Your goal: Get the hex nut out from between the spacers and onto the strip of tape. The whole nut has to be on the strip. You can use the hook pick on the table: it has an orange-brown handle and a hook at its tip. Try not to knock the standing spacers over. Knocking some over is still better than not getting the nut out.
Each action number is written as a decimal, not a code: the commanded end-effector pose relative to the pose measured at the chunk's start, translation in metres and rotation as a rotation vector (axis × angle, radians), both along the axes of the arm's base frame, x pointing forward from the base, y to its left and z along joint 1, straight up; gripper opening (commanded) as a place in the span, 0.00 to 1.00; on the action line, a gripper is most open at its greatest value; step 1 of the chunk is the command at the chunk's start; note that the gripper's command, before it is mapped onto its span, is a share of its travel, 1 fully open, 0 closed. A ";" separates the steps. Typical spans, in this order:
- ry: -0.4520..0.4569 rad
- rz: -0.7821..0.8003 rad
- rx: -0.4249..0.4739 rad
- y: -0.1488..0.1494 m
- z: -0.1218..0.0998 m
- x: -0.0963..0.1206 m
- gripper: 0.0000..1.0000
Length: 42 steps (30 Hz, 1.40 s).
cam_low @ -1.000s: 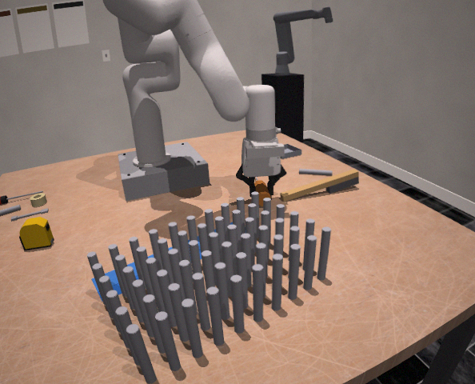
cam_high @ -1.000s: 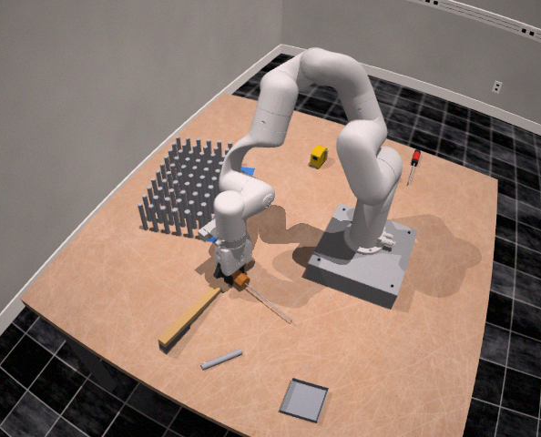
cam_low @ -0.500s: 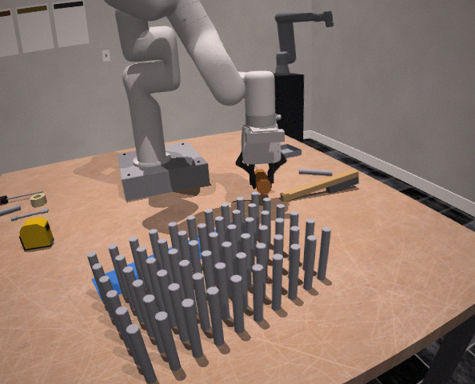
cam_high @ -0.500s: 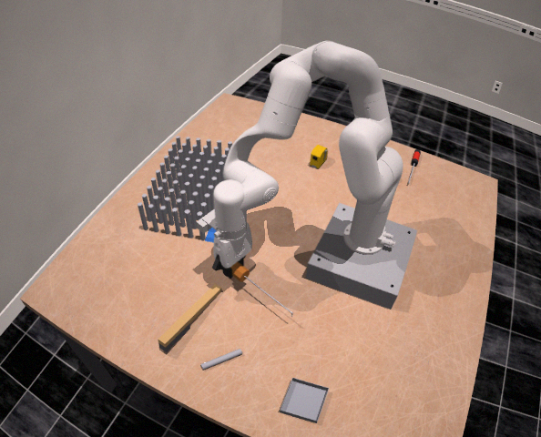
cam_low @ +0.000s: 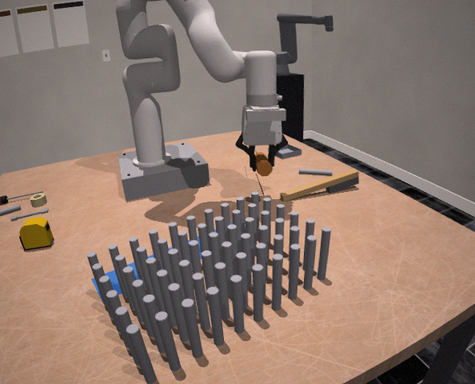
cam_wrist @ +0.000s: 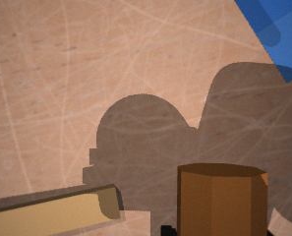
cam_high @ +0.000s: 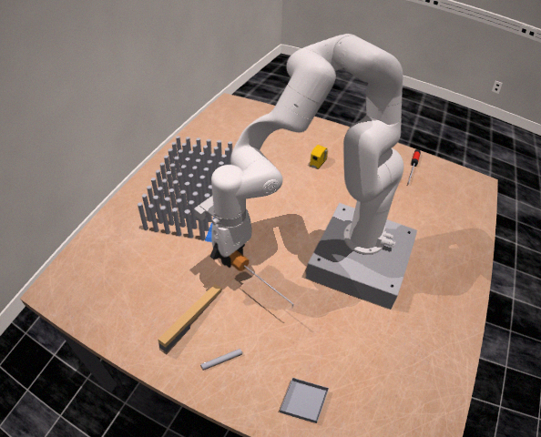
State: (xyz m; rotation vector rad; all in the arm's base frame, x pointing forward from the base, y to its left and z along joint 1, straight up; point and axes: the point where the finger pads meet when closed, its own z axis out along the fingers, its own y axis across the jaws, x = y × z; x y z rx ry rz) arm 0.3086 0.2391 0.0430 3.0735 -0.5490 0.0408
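My gripper (cam_high: 230, 259) is shut on the orange-brown handle of the hook pick (cam_high: 239, 260) and holds it above the table. The pick's thin shaft runs out to the hooked tip (cam_high: 290, 304). The gripper also shows in the exterior view (cam_low: 262, 161), and the handle (cam_wrist: 219, 199) fills the lower right of the wrist view. The field of grey upright spacers (cam_low: 213, 264) stands just past the gripper. The blue tape strip (cam_low: 105, 281) lies at the spacers' edge; a corner shows in the wrist view (cam_wrist: 278, 34). The hex nut is hidden among the spacers.
A wooden bar (cam_high: 188, 320) lies near the gripper. A grey rod (cam_high: 220, 359) and a grey tray (cam_high: 303, 400) lie toward the table's edge. A yellow tape measure (cam_high: 318, 156) and a red screwdriver (cam_high: 413, 165) lie beyond the arm's base (cam_high: 362, 263).
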 end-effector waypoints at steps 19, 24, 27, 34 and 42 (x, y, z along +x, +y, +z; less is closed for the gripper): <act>0.016 0.004 0.023 -0.001 0.060 0.000 0.00; 0.016 0.004 0.023 -0.001 0.060 0.000 0.00; 0.016 0.004 0.023 -0.001 0.060 0.000 0.00; 0.016 0.004 0.023 -0.001 0.060 0.000 0.00; 0.016 0.004 0.023 -0.001 0.060 0.000 0.00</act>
